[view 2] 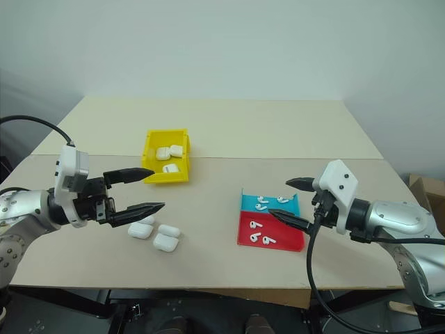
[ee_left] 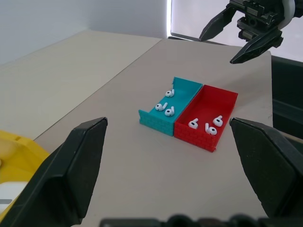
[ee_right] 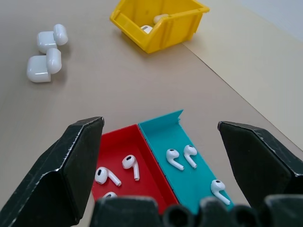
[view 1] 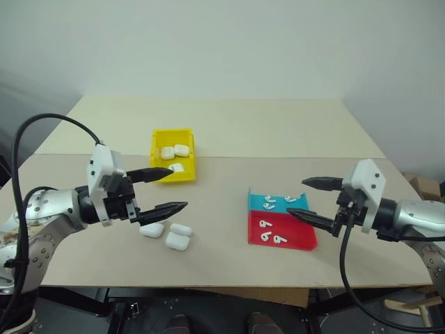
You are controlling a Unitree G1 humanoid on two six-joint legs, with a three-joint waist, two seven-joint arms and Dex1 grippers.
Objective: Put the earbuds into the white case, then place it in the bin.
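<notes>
Two white cases point(view 1: 177, 241) lie grouped on the table near its front left. Three more cases point(view 1: 174, 151) sit inside the yellow bin point(view 1: 172, 132), farther back. The earbuds point(ee_right: 175, 159) lie loose in a blue tray point(ee_right: 161, 133) and a red tray point(ee_right: 118, 147), three in each. My left gripper point(view 1: 179, 188) hovers open between the bin and the loose cases, with nothing between its fingers. Over the right edge of the two trays my right gripper point(view 1: 295, 197) is held open and empty.
The blue and red trays point(view 1: 299, 240) stand side by side at the front right of the table. A seam point(view 1: 278, 157) runs across the tabletop under the bin. Bare tabletop lies between the cases and the trays.
</notes>
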